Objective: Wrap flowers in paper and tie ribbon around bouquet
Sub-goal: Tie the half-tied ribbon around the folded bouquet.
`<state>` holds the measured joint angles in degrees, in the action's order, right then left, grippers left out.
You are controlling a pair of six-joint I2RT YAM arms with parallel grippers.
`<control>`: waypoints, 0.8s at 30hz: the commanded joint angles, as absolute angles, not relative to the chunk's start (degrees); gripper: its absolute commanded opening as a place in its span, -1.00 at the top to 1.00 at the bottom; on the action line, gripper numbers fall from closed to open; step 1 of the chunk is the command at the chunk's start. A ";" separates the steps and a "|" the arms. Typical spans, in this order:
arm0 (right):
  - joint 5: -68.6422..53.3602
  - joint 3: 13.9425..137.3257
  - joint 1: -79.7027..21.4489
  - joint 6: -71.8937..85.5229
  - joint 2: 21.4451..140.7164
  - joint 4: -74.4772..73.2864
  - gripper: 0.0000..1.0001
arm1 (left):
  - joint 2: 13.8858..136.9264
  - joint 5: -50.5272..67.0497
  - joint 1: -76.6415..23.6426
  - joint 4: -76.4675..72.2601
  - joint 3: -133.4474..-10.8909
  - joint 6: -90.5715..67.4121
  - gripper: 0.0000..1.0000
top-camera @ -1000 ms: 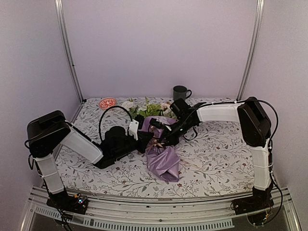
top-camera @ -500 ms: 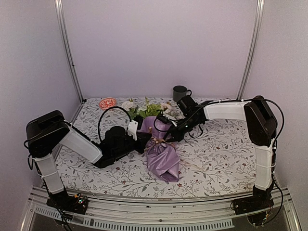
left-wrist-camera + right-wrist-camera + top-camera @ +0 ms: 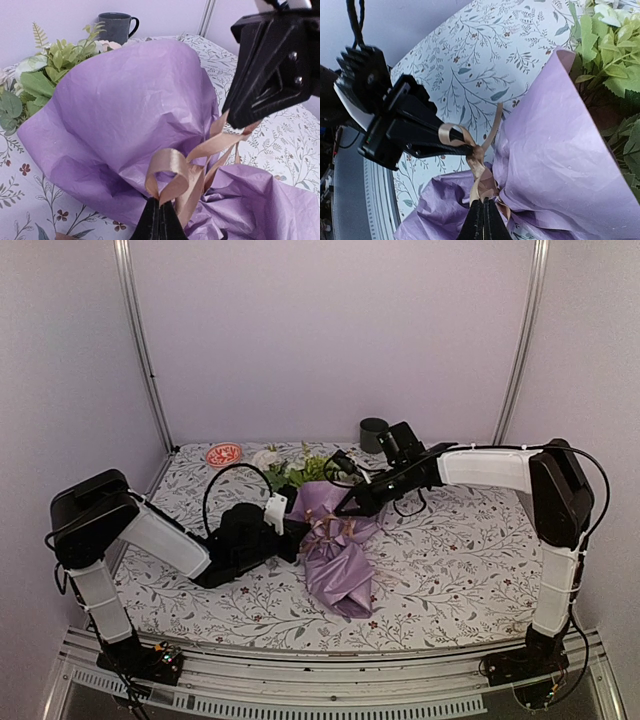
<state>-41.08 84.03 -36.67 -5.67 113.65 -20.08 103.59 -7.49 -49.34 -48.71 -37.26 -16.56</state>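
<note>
top view: the bouquet (image 3: 336,558) lies on the table (image 3: 455,562) between the two arms, its narrow end toward the near edge. the flowers (image 3: 305,468) spill out of the far end, green sprigs and pale blooms. the paper (image 3: 343,580) is lilac and crinkled, pinched in at the middle where the ribbon (image 3: 327,530) sits. the left claw (image 3: 303,538) reaches in from the left to the cinched spot and the right claw (image 3: 343,511) comes down to it from the far right. a dark mug (image 3: 373,430) stands at the back, partly behind the right arm, and a small red-patterned dish (image 3: 224,454) sits at the back left.

left wrist view: the left claw (image 3: 159,222) has its fingers pressed together on a beige loop of the ribbon (image 3: 172,172) just above the paper (image 3: 130,110). a strand runs up to the right claw (image 3: 234,119), whose black tip touches it. the flowers (image 3: 45,70) show at the left and the mug (image 3: 116,26) beyond them.

right wrist view: the right claw (image 3: 482,220) is closed tight on a ribbon (image 3: 479,172) strand at the bouquet's waist. across from it the left claw (image 3: 464,148) pinches the small loop. one loose end curls upward over the table (image 3: 485,50). the paper (image 3: 555,160) flares to the right, with the flowers (image 3: 612,60) at its open mouth.
</note>
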 commanded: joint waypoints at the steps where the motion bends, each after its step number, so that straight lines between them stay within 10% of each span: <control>1: -38.82 82.82 -36.11 4.83 110.97 -14.61 1.00 | 101.67 -7.58 -48.57 -46.37 -37.62 -16.29 1.00; 24: -43.27 51.72 -36.22 10.59 94.84 -12.47 1.00 | 109.29 -3.10 -40.13 -42.90 -45.02 -15.80 1.00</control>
